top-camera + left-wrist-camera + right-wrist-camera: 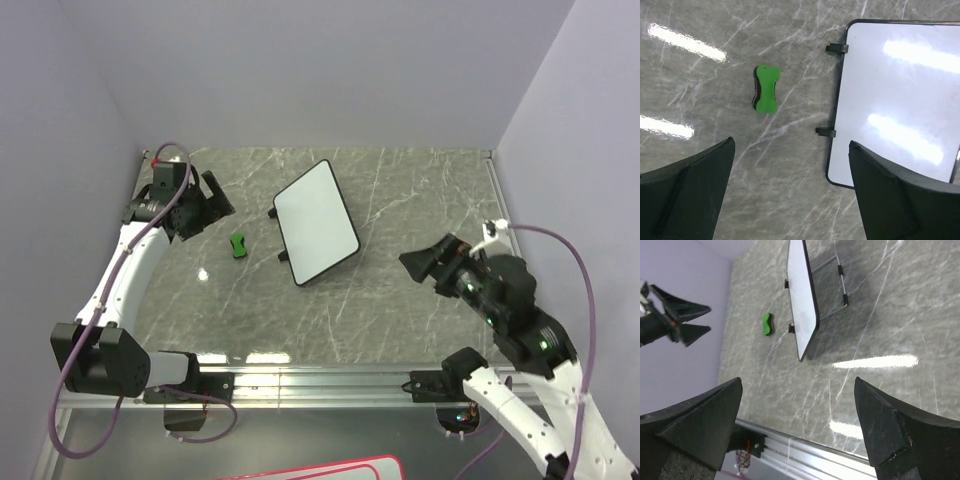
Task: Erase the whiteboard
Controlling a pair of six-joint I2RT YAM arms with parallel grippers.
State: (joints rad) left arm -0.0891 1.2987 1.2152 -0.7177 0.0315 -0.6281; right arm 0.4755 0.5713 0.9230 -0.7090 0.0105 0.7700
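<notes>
**L pincer (791, 141) wide open over eraser (766, 90); whiteboard (895, 100) looks clean**

Both dark fingers of the L pincer frame its wrist view at full spread w/ nothing btw them, so it is empty. It hangs above the table (430, 190). The green eraser lies flat on the marble just ahead of the gap, toward the left finger's side, touching neither finger.

The whiteboard sits mid-table, right of the eraser, near it but not touching. Its black tabs (836, 48) face the eraser. The R wrist view shows it propped at a tilt on a wire stand (842, 282), not lying flat. The R pincer (798, 385) is also spread wide and holds nothing, well apart on the board's other side.

Judgement: no ink shows on the board in any view. The bright patches are lamp glare, and faint marks under them can't be ruled out. Wiping looks done, so the step in hand is prob. to leave the eraser parked and get the L arm clear.

- Go straight up first, no sideways sweep: the eraser looks light and would skate on smooth marble if clipped.
- Keep off the tabs and rim: a nudge could tip the propped board.
- If a re-wipe is needed: turn the wrist to the eraser's long axis, centre the jaws across its narrow waist, and descend fully before closing.
</notes>
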